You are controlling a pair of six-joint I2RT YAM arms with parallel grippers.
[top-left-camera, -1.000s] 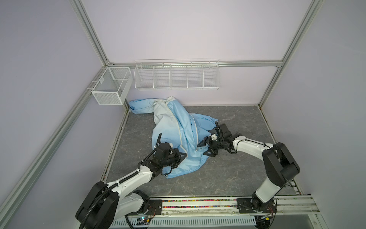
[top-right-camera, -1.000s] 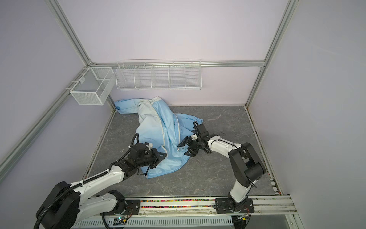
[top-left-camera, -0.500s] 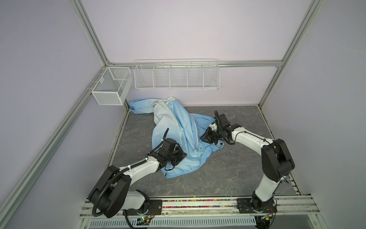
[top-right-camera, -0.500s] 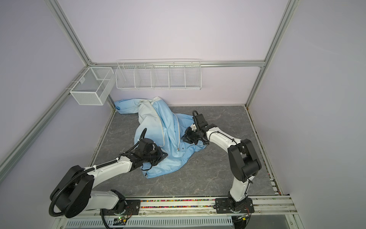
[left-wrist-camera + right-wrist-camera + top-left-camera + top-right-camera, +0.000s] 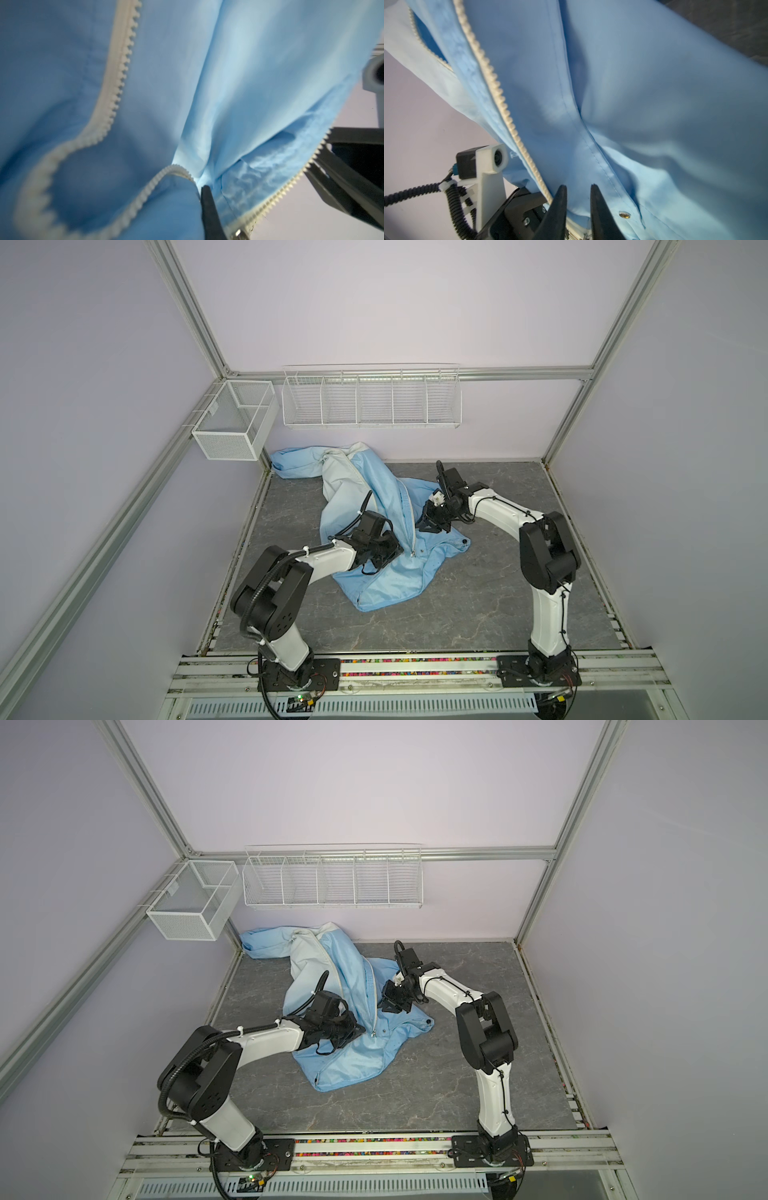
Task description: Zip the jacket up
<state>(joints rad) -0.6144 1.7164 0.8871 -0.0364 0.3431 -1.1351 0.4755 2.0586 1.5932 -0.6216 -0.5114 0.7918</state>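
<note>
Where the grey table (image 5: 478, 593) forms the floor of the cell, the jacket (image 5: 399, 580) lies crumpled on its left-centre area. One sleeve reaches the far-left corner and the hem spreads toward the near side. A white wire rack (image 5: 371, 398) hangs on the far wall, and a mesh basket (image 5: 232, 423) hangs on the left wall beside it.

Left gripper (image 5: 390, 553): positioned at the near end of the zipper (image 5: 409, 522), on its left side. The jaws are fully closed and pinch jacket fabric beside the teeth. The left wrist view shows only one finger (image 5: 207, 203).

Right gripper (image 5: 578, 188): positioned on the right side of the zipper, slightly farther back. The jaws are nearly closed, with nothing clamped between them.

Both wrist views show the zipper tracks separated. A small brass snap stud (image 5: 624, 215) sits on the fabric just beside the right jaws.
</note>
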